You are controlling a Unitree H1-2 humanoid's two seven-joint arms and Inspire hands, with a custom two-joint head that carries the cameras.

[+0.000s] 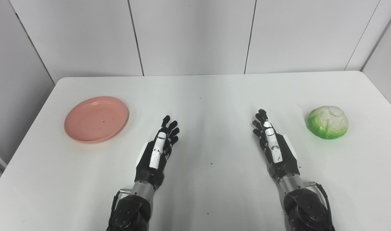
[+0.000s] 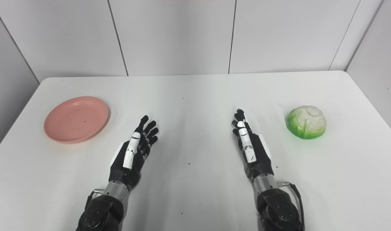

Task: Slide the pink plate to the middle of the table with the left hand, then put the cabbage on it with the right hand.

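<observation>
Both hands [image 1: 158, 147] [image 1: 274, 146] empty; pink plate [image 1: 96, 118] near table [image 1: 195, 93] edge.

Both dark forearms with silver wrist cuffs come in from the bottom edge, well apart. The left black robotic hand [image 1: 157, 150] with a white thumb segment stretches forward, fingers extended and slightly spread, holding nothing. The right black robotic hand [image 1: 274, 146] with a white thumb segment mirrors it, fingers extended close together, thumb uppermost, holding nothing.
</observation>
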